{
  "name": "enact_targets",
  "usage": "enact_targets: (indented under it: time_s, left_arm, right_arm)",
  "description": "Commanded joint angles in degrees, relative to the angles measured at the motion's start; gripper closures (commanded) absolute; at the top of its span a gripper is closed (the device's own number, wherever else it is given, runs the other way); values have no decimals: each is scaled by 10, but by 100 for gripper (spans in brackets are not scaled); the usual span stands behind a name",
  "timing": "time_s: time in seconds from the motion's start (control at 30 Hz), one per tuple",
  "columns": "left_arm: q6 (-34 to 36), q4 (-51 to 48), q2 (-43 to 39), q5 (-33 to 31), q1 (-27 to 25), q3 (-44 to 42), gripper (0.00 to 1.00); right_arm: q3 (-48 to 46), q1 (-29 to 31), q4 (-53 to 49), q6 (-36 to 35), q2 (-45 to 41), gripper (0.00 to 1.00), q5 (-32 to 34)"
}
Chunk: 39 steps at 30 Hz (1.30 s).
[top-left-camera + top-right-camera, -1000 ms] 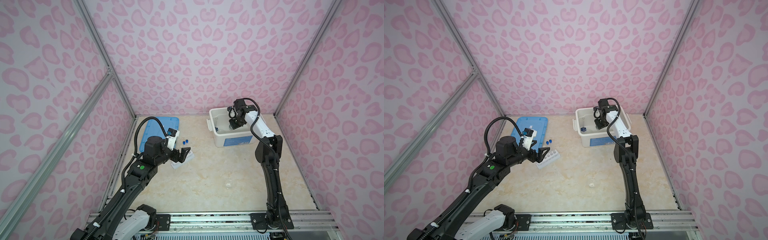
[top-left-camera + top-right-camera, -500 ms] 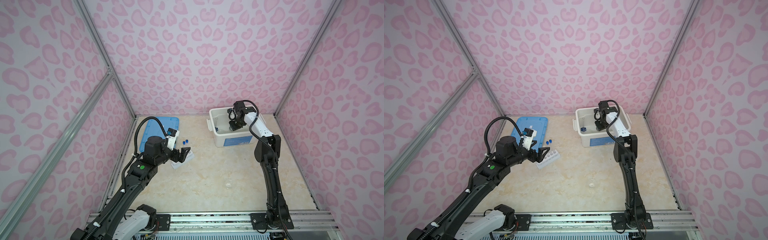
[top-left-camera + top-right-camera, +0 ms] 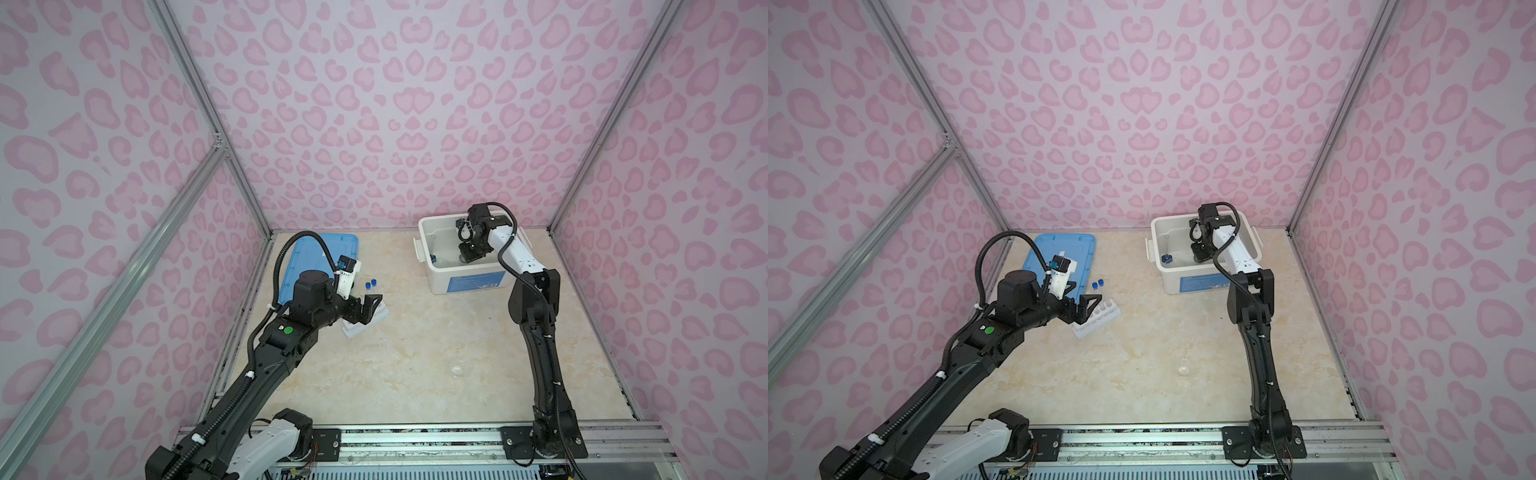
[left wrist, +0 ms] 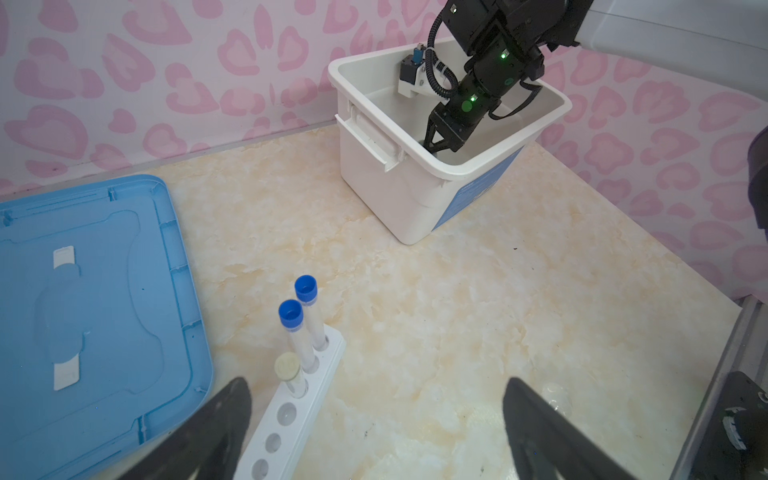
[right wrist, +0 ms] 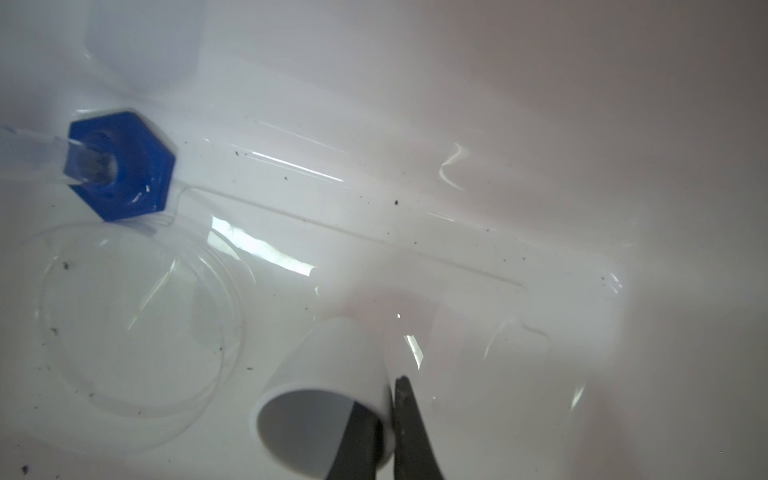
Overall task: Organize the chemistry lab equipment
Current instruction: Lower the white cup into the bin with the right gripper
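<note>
Inside the white bin (image 3: pixel 469 282), my right gripper (image 5: pixel 388 399) is shut on the wall of the small white cup (image 5: pixel 332 374), one finger inside the cup and one outside. The cup hangs tilted. On the bin floor beside it lie a clear petri dish (image 5: pixel 137 316) and a tiny blue-based cylinder (image 5: pixel 124 166). My left gripper (image 4: pixel 376 388) stands wide open and holds nothing, high over the table by the white rack (image 4: pixel 291 415). The rack holds two blue-capped test tubes (image 4: pixel 305 289) and a white-capped one (image 4: pixel 286 365).
The bin's blue lid (image 3: pixel 316 253) lies flat at the back left, next to the rack (image 3: pixel 1100 318). A small clear piece (image 3: pixel 1182 370) rests on the marble floor near the middle front. Pink walls close in three sides.
The right gripper has sunk slightly lower inside the bin with the cup. The left arm has shifted slightly.
</note>
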Motion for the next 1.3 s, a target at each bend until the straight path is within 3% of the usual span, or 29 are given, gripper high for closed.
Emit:
enact_targets:
  time_s: [0.0,0.7,1.27]
  left_arm:
    - [3,8,4,7,0,8,4]
    - [1,18,17,9,0,3,4]
    - [-1,18,11,11,0,-2,4]
  right_arm:
    - [4,0,5,-3,11,93,-3]
    - [18,-2,-2,0,34,92,-9]
    - [18,-1,-3,2,22,86,-14]
